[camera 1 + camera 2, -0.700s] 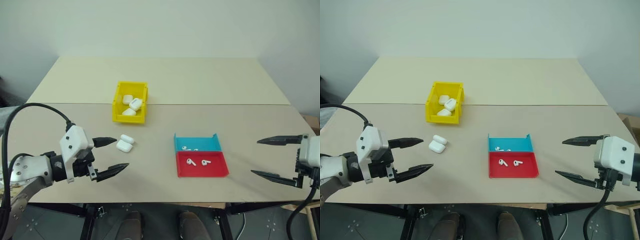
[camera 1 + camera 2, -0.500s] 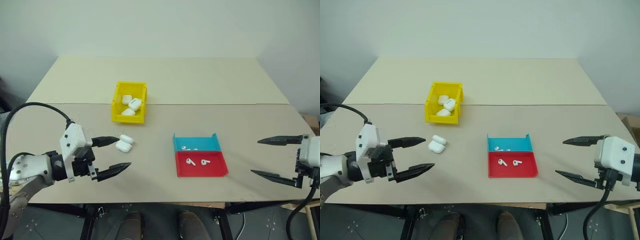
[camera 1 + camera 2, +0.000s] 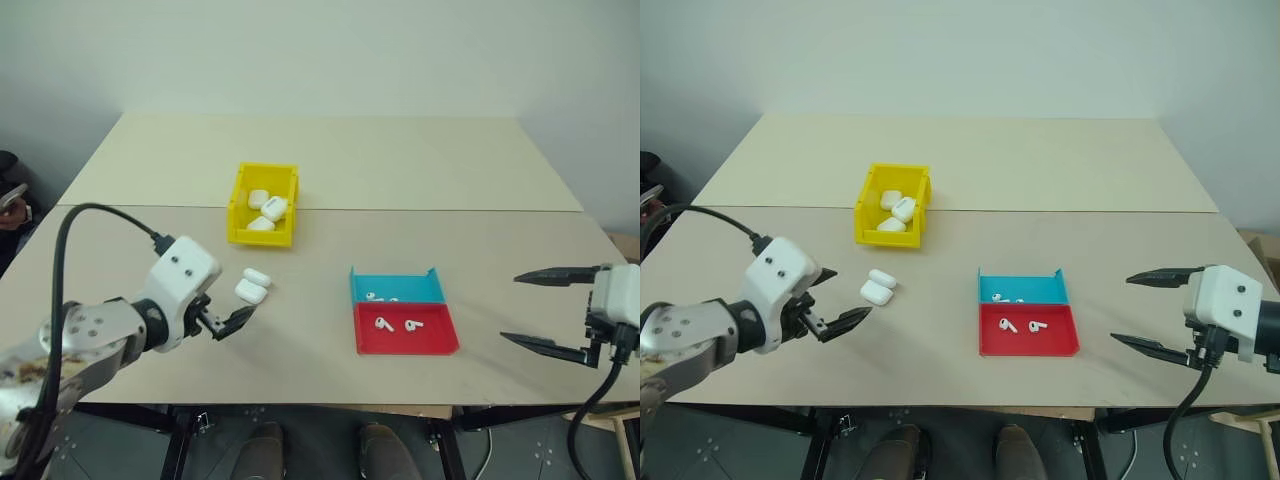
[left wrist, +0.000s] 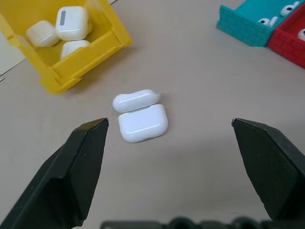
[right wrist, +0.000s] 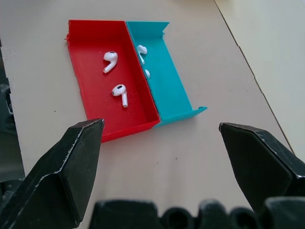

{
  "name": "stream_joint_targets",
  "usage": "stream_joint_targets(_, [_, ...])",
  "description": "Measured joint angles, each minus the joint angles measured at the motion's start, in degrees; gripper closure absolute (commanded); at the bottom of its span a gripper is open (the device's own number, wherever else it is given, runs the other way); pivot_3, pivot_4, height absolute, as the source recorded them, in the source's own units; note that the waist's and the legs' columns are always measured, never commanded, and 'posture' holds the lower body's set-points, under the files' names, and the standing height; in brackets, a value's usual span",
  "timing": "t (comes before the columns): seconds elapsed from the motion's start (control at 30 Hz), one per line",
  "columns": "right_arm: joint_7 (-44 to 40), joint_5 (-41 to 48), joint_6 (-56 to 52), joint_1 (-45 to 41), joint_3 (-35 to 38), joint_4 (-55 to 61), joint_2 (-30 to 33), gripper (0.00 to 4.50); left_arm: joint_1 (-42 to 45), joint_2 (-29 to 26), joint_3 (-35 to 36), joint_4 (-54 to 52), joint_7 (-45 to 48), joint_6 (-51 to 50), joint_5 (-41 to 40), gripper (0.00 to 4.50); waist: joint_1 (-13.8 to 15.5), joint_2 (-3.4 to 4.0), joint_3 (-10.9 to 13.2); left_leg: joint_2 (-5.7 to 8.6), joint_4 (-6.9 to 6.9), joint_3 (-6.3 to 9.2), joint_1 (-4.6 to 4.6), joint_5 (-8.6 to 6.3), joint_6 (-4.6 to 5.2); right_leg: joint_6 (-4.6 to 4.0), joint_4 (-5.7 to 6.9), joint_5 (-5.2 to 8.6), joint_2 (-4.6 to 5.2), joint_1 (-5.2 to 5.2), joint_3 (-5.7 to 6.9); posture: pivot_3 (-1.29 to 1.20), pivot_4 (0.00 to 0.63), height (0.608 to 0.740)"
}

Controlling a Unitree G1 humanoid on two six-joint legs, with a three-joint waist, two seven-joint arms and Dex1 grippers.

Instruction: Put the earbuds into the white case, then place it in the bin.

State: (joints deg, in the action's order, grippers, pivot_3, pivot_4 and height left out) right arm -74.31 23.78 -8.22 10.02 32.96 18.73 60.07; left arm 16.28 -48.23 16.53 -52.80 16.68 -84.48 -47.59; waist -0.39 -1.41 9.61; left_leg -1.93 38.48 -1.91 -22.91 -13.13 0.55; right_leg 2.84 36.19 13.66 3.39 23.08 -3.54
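I see the white case (image 4: 142, 122) lying open on the counter (image 3: 300, 340), just ahead of my left end effector (image 4: 171, 138), which is wide open and empty. Long axis runs across the jaws; the right end effector (image 3: 552, 311), open and empty too, sits well past the red tray (image 3: 405, 327).

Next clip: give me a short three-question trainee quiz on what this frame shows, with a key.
1. True or false: the white case on the table lies with its lid open.
2. How many earbuds lie in the red tray?
3. Which is nearest the left gripper? A the yellow bin, B the white case, C the blue tray.

Key
1. True.
2. Two.
3. B; the gripper's fingers stand open short of it, not touching.
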Motion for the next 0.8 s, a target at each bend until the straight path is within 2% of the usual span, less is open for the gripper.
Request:
stream_joint_targets(0.1, [0.3,-0.03,-1.3,0.64,0.06,0.56,0.14,0.02,7.05,0.13,-4.79,2.38,-8.34,-7.13,-7.35,0.0,-0.24,-0.08,-0.01,0.0,-0.07,0.1,-0.03,-0.01,0.0,-0.31,0.01,-0.17,-0.01,0.06,-0.03,0.0,0.15,0.74])
stream_joint_targets(0.27, [1.95,-0.59,-2.85,3.07,-0.02,2.28,-0.03,0.02,16.42,-3.89,-14.27,12.87,-25.05,-7.83,-22.0,0.0,-0.44,-0.13,0.02,0.01,-0.09,0.31,0.03,0.0,0.0,-0.32,0.03,-0.18,-0.01,0.09,-0.14,0.0,0.15,0.74])
stream_joint_targets(0.37, [3.43,-0.52,-4.49,3.8,-0.2,3.4,-0.78,0.02,22.15,-4.3,-19.48,19.85,-35.37,-7.83,-29.48,0.0,-0.3,-0.16,0.04,0.03,-0.09,0.31,0.06,0.0,-0.01,-0.3,0.04,-0.17,0.0,0.04,-0.14,0.0,0.15,0.74])
stream_joint_targets(0.6, [5.81,-1.9,-6.14,5.47,-0.64,4.12,-1.14,0.02,25.69,-6.4,-29.05,33.92,-56.79,-3.11,-48.57,0.0,-0.26,-0.19,0.05,0.06,-0.17,0.31,0.04,0.01,-0.03,-0.35,0.05,-0.2,0.03,0.11,-0.21,0.0,0.15,0.74])
stream_joint_targets(0.8, [6.98,-2.36,-6.68,5.52,-1.14,4.25,-1.15,0.02,30.08,-6.08,-38.36,38.39,-68.41,2.34,-55.54,0.0,0.16,-0.19,0.06,0.11,-0.16,0.09,0.03,0.03,-0.07,-0.36,0.02,-0.21,0.03,0.09,-0.19,0.0,0.15,0.74])
